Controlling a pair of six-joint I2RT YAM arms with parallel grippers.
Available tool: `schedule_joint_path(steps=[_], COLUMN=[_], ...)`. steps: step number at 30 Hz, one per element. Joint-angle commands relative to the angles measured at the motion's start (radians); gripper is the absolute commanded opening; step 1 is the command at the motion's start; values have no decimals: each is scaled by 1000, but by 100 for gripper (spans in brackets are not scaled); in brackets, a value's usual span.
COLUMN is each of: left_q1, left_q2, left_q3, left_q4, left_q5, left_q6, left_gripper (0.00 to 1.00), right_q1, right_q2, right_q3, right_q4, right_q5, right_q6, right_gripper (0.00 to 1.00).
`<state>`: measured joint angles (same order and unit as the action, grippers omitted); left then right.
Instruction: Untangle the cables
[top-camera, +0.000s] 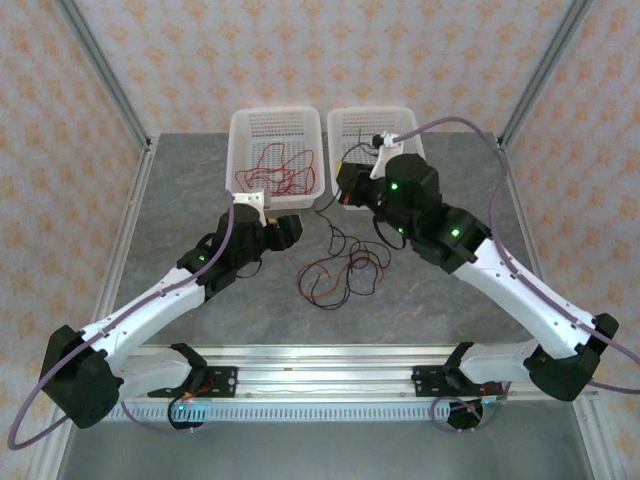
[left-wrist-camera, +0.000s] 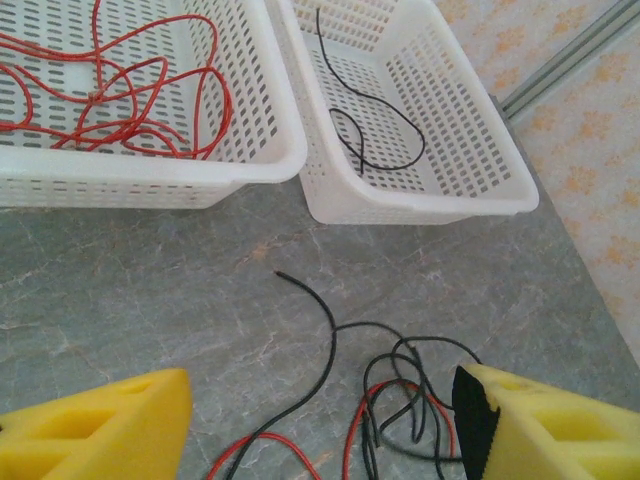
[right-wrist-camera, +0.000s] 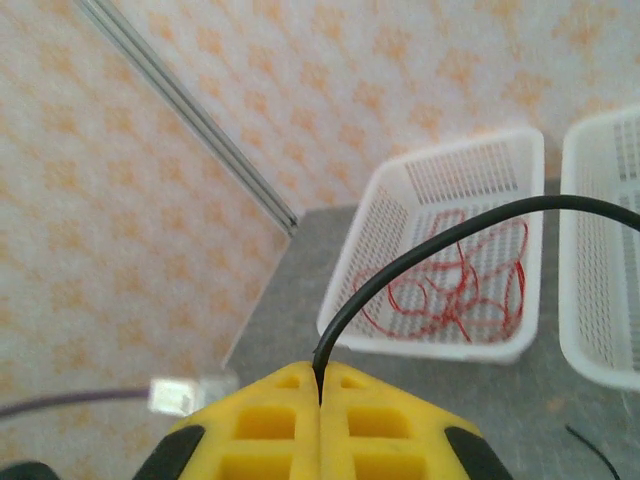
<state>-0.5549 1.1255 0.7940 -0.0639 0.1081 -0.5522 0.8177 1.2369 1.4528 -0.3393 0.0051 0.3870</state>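
Observation:
A loose tangle of red and black cables (top-camera: 335, 275) lies on the grey table between the arms, and in the left wrist view the same tangle (left-wrist-camera: 420, 400) sits between my spread yellow fingers. My left gripper (left-wrist-camera: 325, 430) is open over it with nothing held, just below the left basket (top-camera: 292, 232). My right gripper (right-wrist-camera: 320, 385) is shut on a black cable (right-wrist-camera: 420, 255) that arcs up and to the right. From above, that gripper (top-camera: 345, 190) hangs over the right basket, and the black cable (top-camera: 330, 225) trails down to the tangle.
The left white basket (top-camera: 240, 150) holds red cables (left-wrist-camera: 120, 100). The right white basket (top-camera: 410, 125) holds one black cable (left-wrist-camera: 380, 120). Metal frame posts (top-camera: 100, 70) stand at the back corners, and an aluminium rail (top-camera: 320, 360) runs along the near edge.

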Motion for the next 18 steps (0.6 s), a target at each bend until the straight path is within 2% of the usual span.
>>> schedule_joint_path(steps=[1, 11, 18], left_q1=[-7, -15, -71], left_q2=[-3, -9, -4], left_q3=[-14, -34, -40], left_q4=[39, 63, 97], left_q5=[1, 15, -5], left_q6=[-3, 3, 42], left_gripper=[70, 70, 70], right_q1=[6, 5, 6], right_q2=[17, 47, 26], right_q3=[86, 275, 348], right_q4=[-15, -3, 78], right_q5=[38, 16, -28], right_q6=[-53, -92, -63], right_gripper=[0, 0, 0])
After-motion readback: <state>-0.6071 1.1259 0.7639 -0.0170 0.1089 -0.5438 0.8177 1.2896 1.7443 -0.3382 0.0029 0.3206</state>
